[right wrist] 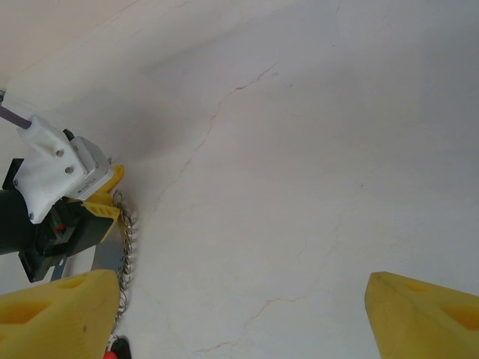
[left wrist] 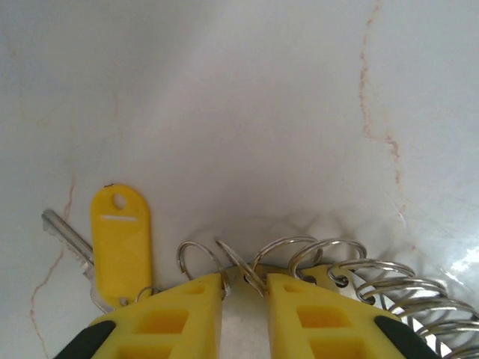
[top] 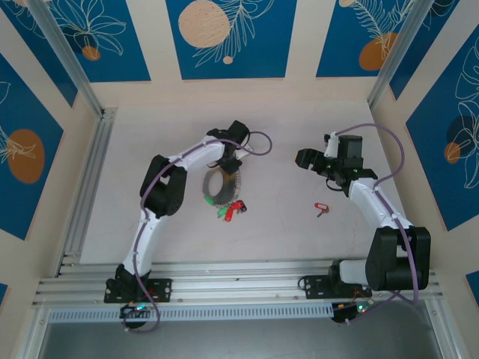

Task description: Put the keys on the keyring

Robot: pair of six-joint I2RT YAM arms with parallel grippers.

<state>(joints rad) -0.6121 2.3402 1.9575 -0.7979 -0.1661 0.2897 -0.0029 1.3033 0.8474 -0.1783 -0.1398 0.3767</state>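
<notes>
The left fingers (left wrist: 179,318) are part open over the keyring (top: 209,187), not yet gripping its top edge, with a small gap between them. Little rings (left wrist: 299,250) are poking up right at the tips, and more are trailing off along the loop. The yellow key (left wrist: 120,243) is sitting just beside the keyring, close to these fingers. The red and green keys (top: 232,209) are lying together on the near side of the keyring, very close to it. One more red key (top: 322,209) is lying alone, well apart from the keyring, on the right arm's side. The right fingers (right wrist: 60,314) are hanging wide open with nothing in them, away from the keyring and over the bare counter (top: 284,239).

The keyring is looking thin, stiff and light. Smooth metal is probably slippery, so pinching across the band is likely the best hold. The keys are looking tiny and light, and the coloured plastic head is probably the easiest part to grab.
</notes>
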